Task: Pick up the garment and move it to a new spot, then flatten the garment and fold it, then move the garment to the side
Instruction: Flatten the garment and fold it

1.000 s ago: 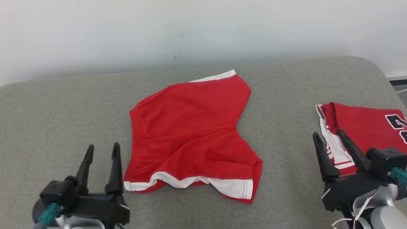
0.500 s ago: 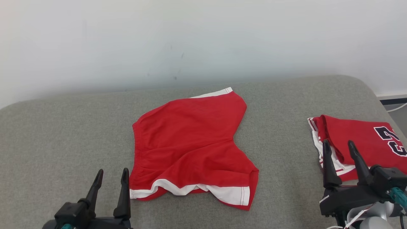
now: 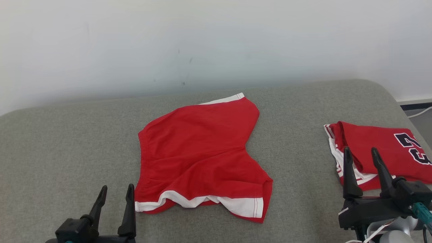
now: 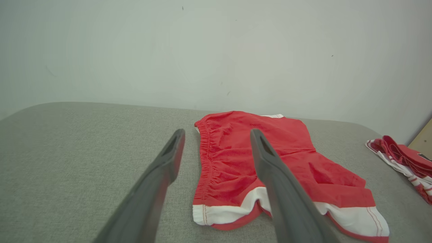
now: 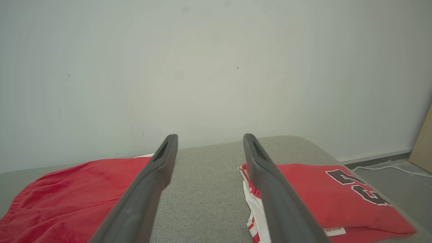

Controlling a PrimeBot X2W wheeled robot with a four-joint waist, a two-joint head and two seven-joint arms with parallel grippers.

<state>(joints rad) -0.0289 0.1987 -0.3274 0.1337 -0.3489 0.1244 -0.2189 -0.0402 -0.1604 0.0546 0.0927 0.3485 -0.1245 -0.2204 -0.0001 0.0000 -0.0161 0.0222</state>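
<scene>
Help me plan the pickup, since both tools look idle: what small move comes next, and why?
Probably ease the left tool forward and down to the white hem corner of the red shorts. That corner lies nearest it, the shorts lie rumpled on the grey cushion, and it and the right tool stand open, holding nothing.

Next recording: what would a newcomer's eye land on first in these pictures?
Red shorts with white hems lie spread but rumpled in the middle of the grey padded surface. At the right end lies a folded red jersey with dark numerals. The left gripper and right gripper stand open at the near edge, holding nothing.
</scene>
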